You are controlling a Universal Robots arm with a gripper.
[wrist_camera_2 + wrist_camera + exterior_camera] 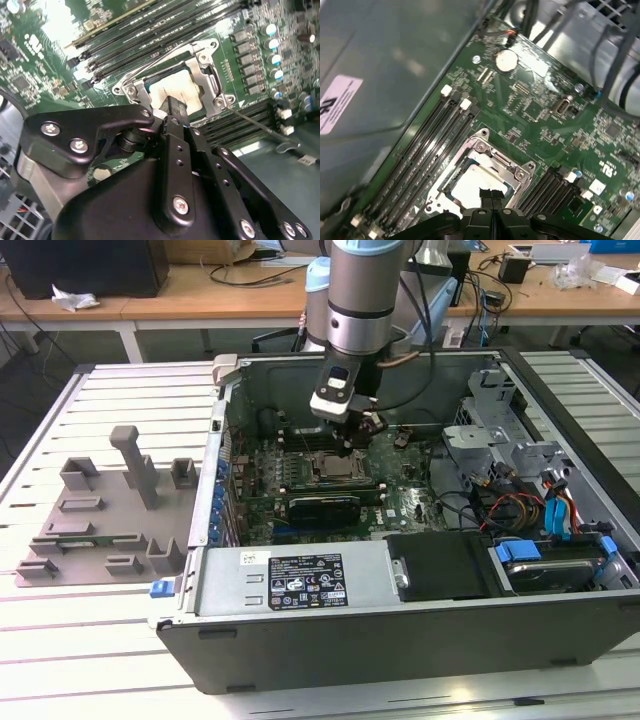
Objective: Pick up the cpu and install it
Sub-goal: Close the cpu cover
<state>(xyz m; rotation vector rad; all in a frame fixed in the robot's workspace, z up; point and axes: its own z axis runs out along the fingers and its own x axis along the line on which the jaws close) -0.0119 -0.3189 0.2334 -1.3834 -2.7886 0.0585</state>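
The cpu [335, 468] lies flat in the motherboard socket inside the open computer case, pale silvery top up. Both wrist views show the cpu [176, 89] [469, 186] framed by the metal socket bracket [208, 75] [496, 156]. My gripper [352, 443] hangs just above the socket in the exterior view. Its two black fingers are pressed together, and the gripper [176, 107] [491, 194] tips stand over the near edge of the chip with nothing between them. I cannot tell whether the tips touch the chip.
Memory slots [430, 145] flank the socket on both sides. A long black expansion card [325, 505] sits in front of it. The case wall [380, 75], drive cage [500, 410] and cables [520, 510] surround the board. A grey fixture tray [100, 520] lies at the exterior view's left.
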